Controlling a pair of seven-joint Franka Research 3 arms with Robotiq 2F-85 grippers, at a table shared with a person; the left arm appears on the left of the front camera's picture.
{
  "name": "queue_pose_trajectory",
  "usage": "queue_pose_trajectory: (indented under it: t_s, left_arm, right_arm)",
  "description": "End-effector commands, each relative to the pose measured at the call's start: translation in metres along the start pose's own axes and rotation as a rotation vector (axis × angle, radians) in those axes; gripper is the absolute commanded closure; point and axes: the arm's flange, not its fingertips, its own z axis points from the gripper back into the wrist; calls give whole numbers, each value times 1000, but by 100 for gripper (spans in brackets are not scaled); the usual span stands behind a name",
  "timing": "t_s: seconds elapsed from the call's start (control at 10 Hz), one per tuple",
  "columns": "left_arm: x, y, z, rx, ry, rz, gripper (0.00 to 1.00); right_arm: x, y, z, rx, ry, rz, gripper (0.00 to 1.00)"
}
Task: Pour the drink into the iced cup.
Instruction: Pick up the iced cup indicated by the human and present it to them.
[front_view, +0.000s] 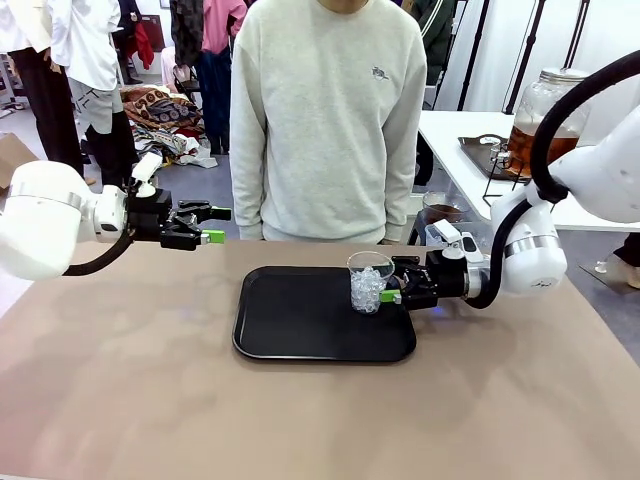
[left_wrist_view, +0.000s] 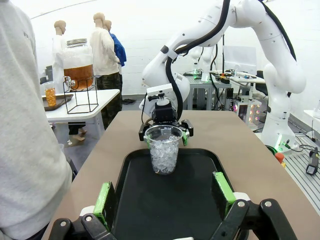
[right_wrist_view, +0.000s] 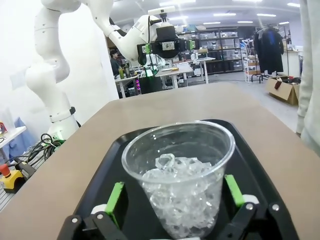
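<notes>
Holding ice chunks (right_wrist_view: 172, 165), the clear cup (right_wrist_view: 137, 167) stands between parted right jaws; left jaws likewise apart.

Table (front_view: 120, 400): bare surface left, right and near side of the black tray (front_view: 290, 320). Tray: open floor except iced cup (front_view: 367, 285) at right edge, flanked by the wide-set right gripper (front_view: 388, 282). Far edge: person (front_view: 330, 130) standing.
</notes>
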Motion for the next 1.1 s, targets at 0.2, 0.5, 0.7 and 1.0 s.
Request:
queue_pose_trajectory:
  t_s: [0.2,0.5,0.7,1.0]
  left_arm:
    - [1,-1,1,10,-9,-1,0]
    - [1,-1,1,10,-9,-1,0]
    - [1,-1,1,10,-9,-1,0]
    - [1,-1,1,10,-9,-1,0]
  right_arm:
    - [5,-12,-25,-42,-2,-55,0]
    - [6,-15,-39,-111,2,-71,0]
    - [6,-16,-47,-121,2,-68,0]
    - [7,-14,-52,-113,23,-92,4]
